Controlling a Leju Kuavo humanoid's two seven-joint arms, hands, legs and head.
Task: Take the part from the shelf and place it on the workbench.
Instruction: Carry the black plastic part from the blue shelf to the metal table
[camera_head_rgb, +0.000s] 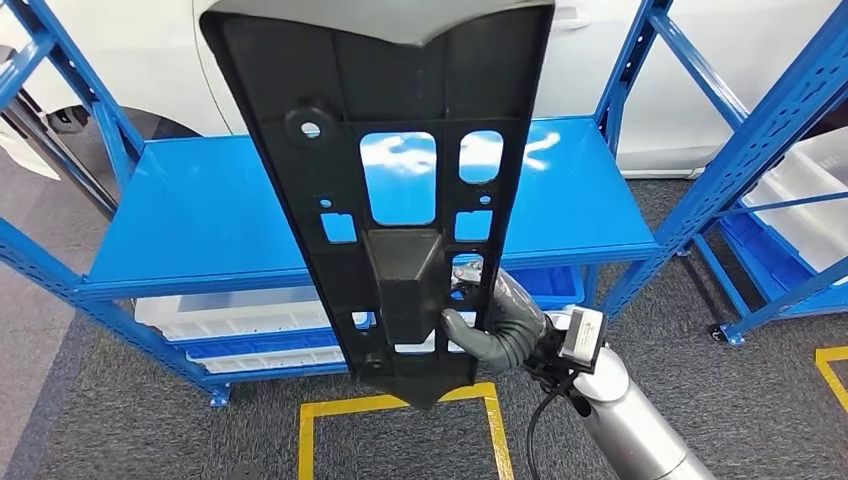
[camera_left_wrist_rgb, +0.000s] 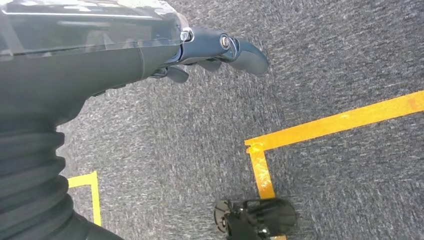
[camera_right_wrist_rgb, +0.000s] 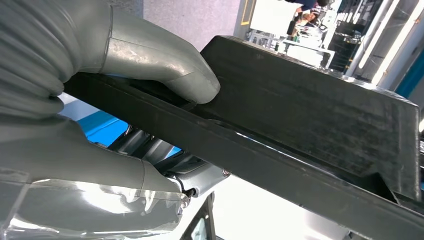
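Right hand (camera_head_rgb: 495, 322): clamped on the black panel (camera_head_rgb: 400, 190), thumb (camera_right_wrist_rgb: 170, 70) on one face, fingers behind.
Panel: held upright, rising well above the hand, in front of the blue shelf (camera_head_rgb: 200, 215).
Handling: looks stiff, light, top-heavy; likely to swing. A hold nearer the middle openings seems steadier.
Left hand (camera_left_wrist_rgb: 220, 50): hangs over the carpet, holding nothing, fingers loosely apart.

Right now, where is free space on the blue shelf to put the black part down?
The blue top is bare from its left posts to its right posts; the part, held by the right hand, hides the middle. Below it is crowded: white bins fill the lower level. The grey floor inside the yellow lines is also free.
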